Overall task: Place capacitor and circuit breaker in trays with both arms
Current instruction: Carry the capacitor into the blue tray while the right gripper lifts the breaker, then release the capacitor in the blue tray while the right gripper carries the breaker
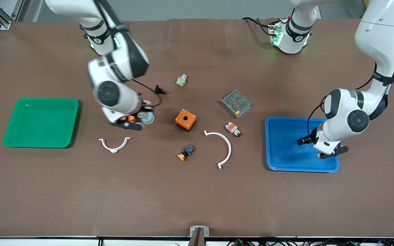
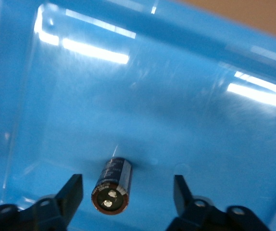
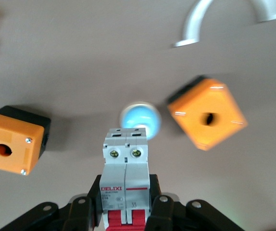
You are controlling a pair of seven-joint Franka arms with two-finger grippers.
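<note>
The capacitor (image 2: 111, 185), a small black cylinder with two metal pins on its end, lies on its side on the floor of the blue tray (image 2: 152, 96). My left gripper (image 2: 127, 190) is open just above it, one finger on each side, neither touching. In the front view that gripper (image 1: 330, 153) is low over the blue tray (image 1: 286, 143) and hides the capacitor. My right gripper (image 3: 124, 195) is shut on the white-and-grey circuit breaker (image 3: 126, 168), red levers toward the palm. In the front view the right gripper (image 1: 128, 122) is high over the table beside the green tray (image 1: 41, 122).
Under the right gripper are a blue-capped button (image 1: 148, 118) and a partly hidden orange box (image 3: 14, 139). Another orange box (image 1: 185, 119), a mesh power supply (image 1: 236, 103), two white curved brackets (image 1: 115, 145) (image 1: 221, 147) and several push buttons lie mid-table.
</note>
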